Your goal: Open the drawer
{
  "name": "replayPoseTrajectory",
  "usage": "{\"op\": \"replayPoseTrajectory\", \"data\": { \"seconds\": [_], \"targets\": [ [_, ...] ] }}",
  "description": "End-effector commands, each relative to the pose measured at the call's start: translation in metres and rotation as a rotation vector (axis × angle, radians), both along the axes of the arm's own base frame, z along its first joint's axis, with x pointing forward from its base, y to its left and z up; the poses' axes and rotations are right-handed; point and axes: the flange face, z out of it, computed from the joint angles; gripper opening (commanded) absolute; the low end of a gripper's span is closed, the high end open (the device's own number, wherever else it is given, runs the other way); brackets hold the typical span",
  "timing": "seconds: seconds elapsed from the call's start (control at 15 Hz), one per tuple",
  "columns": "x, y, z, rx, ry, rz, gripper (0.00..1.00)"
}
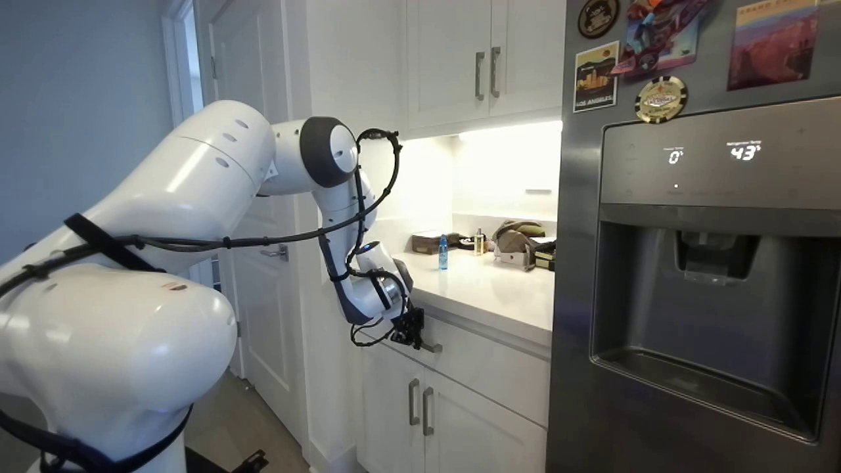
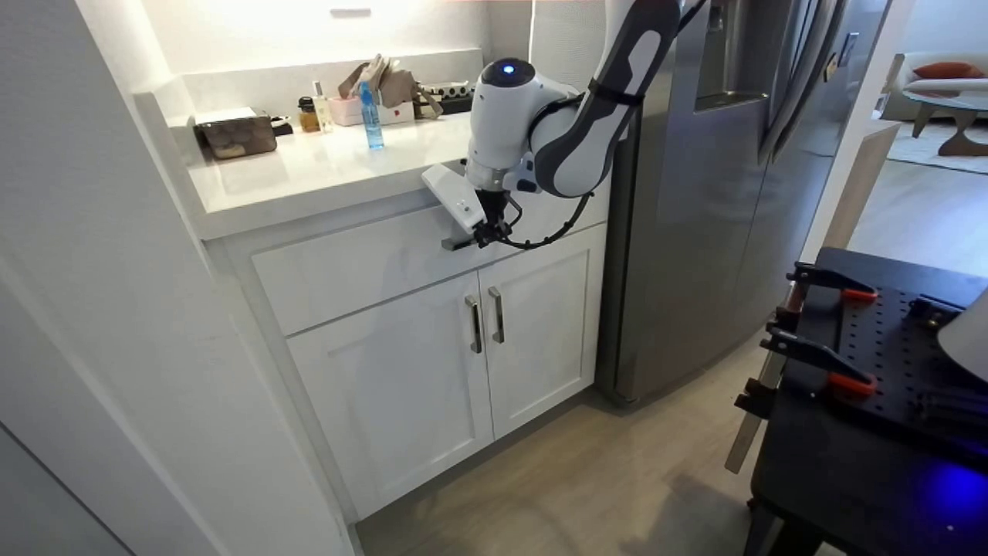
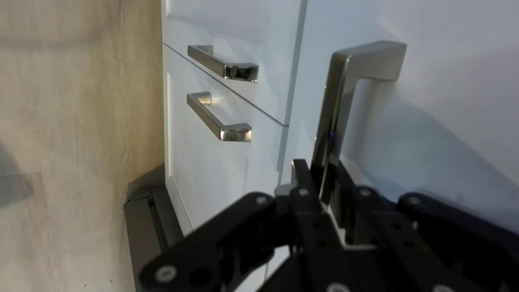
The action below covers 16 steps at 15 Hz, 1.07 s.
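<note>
The drawer is a wide white front below the countertop, visible in both exterior views (image 1: 489, 368) (image 2: 355, 266) and in the wrist view (image 3: 458, 81). It is shut, its front flush with the cabinet. Its metal bar handle (image 3: 344, 93) also shows in both exterior views (image 1: 431, 347) (image 2: 458, 243). My gripper (image 3: 320, 162) has one finger on each side of the handle bar, closed on it near one end. In both exterior views the gripper (image 1: 412, 332) (image 2: 486, 233) is at the handle. The drawer's inside is hidden.
White cabinet doors with vertical handles (image 1: 427, 410) (image 2: 474, 324) sit below the drawer. The countertop (image 1: 486, 295) overhangs it and holds a blue bottle (image 2: 370, 116) and other items. The steel fridge (image 1: 571, 328) stands beside the cabinet. A black table (image 2: 849, 463) stands opposite.
</note>
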Motion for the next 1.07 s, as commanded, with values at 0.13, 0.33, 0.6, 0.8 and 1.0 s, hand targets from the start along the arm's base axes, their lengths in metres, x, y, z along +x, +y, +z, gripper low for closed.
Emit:
{"op": "replayPoseTrajectory", "data": {
  "seconds": [0.13, 0.33, 0.6, 0.8, 1.0],
  "targets": [
    [-0.023, 0.012, 0.003, -0.011, 0.021, 0.027, 0.04],
    [-0.035, 0.011, 0.006, -0.019, 0.020, 0.040, 0.04],
    [-0.056, 0.008, 0.011, -0.025, 0.004, 0.051, 0.04],
    [-0.077, 0.011, 0.013, -0.021, -0.004, 0.054, 0.04],
    [-0.097, 0.016, 0.013, -0.019, -0.006, 0.057, 0.04]
  ]
}}
